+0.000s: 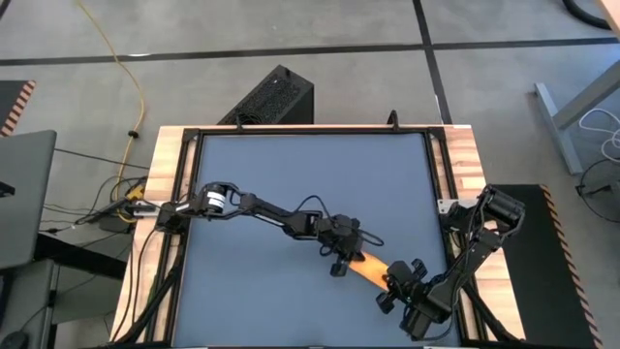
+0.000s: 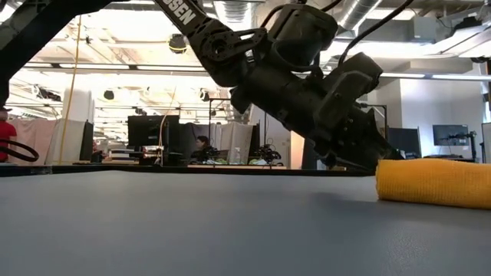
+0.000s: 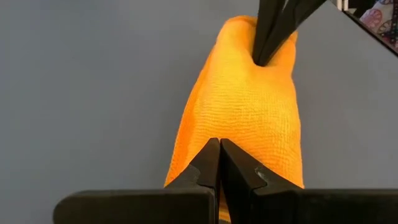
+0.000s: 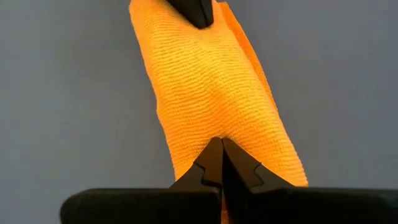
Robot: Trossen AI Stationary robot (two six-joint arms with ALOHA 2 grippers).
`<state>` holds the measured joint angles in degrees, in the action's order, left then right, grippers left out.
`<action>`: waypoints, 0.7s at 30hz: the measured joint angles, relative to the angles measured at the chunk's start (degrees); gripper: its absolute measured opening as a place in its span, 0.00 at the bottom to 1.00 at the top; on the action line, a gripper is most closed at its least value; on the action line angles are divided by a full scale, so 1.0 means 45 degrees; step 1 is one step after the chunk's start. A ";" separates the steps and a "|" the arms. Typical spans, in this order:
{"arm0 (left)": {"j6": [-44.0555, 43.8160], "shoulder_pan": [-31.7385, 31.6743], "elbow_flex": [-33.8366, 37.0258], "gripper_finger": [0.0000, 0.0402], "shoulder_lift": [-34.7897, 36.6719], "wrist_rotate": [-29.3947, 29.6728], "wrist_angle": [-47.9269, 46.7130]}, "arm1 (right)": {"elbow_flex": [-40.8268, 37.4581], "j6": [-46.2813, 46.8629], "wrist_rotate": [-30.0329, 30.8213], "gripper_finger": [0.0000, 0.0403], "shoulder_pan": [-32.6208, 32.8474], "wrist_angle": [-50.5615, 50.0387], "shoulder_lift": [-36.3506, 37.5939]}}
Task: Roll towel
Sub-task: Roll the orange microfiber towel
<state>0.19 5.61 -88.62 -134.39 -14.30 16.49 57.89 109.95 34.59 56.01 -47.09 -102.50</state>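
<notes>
1. Yellow towel [image 1: 372,265], folded into a narrow roll, lies on the dark blue tabletop [image 1: 291,184] at lower right of the high view.
2. Right gripper [image 4: 221,144] is clenched on one end.
3. Left gripper [image 3: 219,148] is closed, apparently pinching the other end.

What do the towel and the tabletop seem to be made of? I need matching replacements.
The towel looks like soft knitted or woven cloth, matte yellow-orange: fine ribbed rows show across it. The tabletop looks like a smooth matte blue-grey mat, perhaps vinyl or rubber; it shows no weave.
</notes>
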 joint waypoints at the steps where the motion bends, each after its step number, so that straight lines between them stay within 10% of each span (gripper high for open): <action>1: 0.0000 0.0000 -0.0082 0.00 0.0000 -0.0016 -0.0181 | 0.0000 0.0000 -0.0014 0.05 0.0000 0.0005 0.0000; 21: 0.2629 0.0005 -0.4249 0.20 0.0000 0.0333 -0.7021 | 0.0000 0.0007 -0.0389 0.05 0.0034 0.0039 0.0000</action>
<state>12.02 5.63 -107.75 -134.39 -12.80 -15.11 57.89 109.98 32.84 56.16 -46.92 -102.50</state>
